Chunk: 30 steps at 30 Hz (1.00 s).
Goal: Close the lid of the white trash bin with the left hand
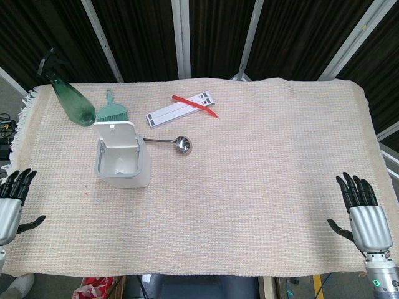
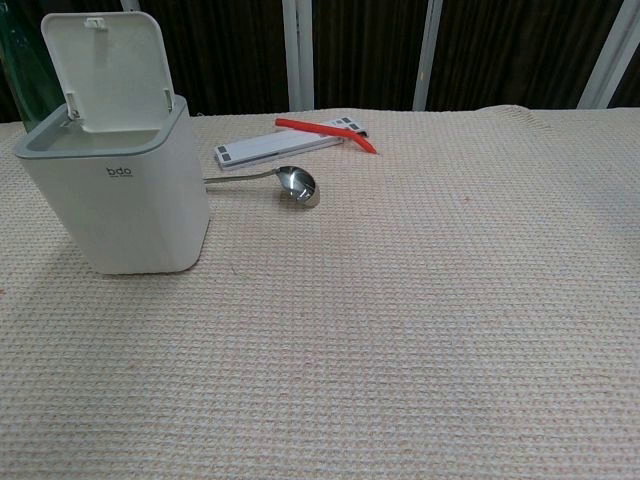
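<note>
The white trash bin stands on the left part of the table. Its lid is raised upright at the back, so the inside shows. My left hand lies at the table's left edge, well left of and nearer than the bin, fingers spread and holding nothing. My right hand rests at the far right edge, fingers spread, also empty. Neither hand appears in the chest view.
A green spray bottle and a teal dustpan brush sit behind the bin. A metal ladle lies just right of it. A white strip with a red tool lies further back.
</note>
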### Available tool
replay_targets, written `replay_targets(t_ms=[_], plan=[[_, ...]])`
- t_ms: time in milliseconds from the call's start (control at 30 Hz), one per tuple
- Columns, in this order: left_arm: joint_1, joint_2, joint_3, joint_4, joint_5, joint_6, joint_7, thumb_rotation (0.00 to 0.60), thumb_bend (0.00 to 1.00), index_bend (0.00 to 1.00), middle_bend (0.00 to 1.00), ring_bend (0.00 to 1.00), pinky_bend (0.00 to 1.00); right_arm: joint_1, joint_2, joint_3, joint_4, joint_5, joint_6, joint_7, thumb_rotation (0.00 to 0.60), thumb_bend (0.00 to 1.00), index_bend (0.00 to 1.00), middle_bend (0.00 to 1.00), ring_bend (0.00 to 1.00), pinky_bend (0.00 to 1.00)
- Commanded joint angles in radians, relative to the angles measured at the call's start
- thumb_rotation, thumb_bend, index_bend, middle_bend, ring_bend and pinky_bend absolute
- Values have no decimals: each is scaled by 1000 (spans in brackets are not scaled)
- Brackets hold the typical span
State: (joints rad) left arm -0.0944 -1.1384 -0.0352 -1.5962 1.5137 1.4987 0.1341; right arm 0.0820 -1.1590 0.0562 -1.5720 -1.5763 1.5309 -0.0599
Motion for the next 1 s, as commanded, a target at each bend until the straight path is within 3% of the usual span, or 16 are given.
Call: replay_targets(t_ms=[33, 800, 867, 933, 1000], plan=[[-1, 1, 2, -2, 5, 2, 0, 600, 0, 0, 0, 0, 116, 0, 1, -1, 1, 2, -1, 1, 600, 211, 0, 0, 0, 61], [3, 7, 1, -20, -7, -1, 22, 600, 8, 0, 0, 0, 105, 4, 2, -3, -9, 17, -23, 16, 600, 211, 0, 0, 0, 61], [3, 8, 2, -22, -9, -4, 26, 600, 35, 0, 0, 0, 118, 3, 2, -3, -11, 19, -24, 18, 600, 211, 0, 0, 0, 61], [3, 9, 1, -26, -12, -5, 28, 600, 123, 0, 1, 13, 168, 3, 3, -5, -14, 20, -25, 18, 600, 211, 0, 0, 0, 61], [3, 11, -3, -32, -13, -1, 30, 600, 219, 0, 57, 85, 261, 2, 3, -6, -17, 20, -26, 17, 600, 211, 0, 0, 0, 61]])
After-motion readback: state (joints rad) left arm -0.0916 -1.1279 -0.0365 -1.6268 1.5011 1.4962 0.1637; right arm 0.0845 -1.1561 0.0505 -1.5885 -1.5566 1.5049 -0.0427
